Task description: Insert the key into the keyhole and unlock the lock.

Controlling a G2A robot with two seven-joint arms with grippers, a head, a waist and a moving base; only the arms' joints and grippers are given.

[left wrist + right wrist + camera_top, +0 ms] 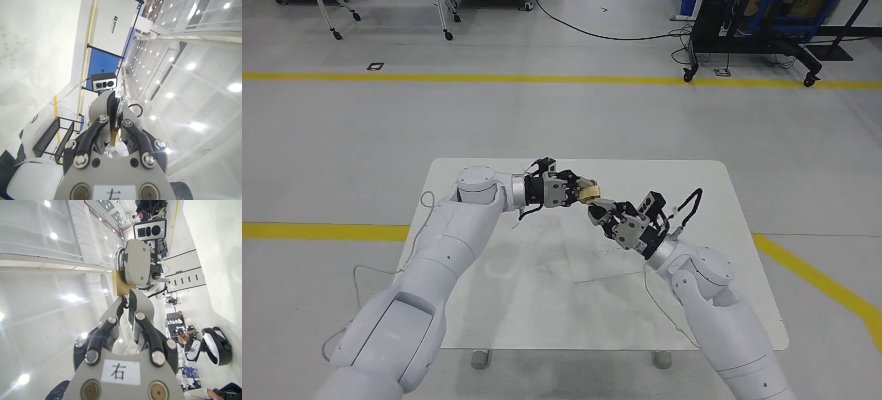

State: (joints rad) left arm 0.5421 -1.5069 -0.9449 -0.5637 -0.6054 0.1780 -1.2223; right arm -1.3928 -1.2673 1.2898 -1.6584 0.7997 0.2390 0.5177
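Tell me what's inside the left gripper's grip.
The brass lock sits clamped in the left gripper, its shackle sticking out past a finger. That finger covers much of the lock's body, and the keyhole cannot be seen.

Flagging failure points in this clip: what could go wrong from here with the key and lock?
The lock is held above the table, pinched only by the left gripper, so turning force could twist it loose. The key sits in the right gripper right at the lock's end; a slight tilt may jam or slip it.
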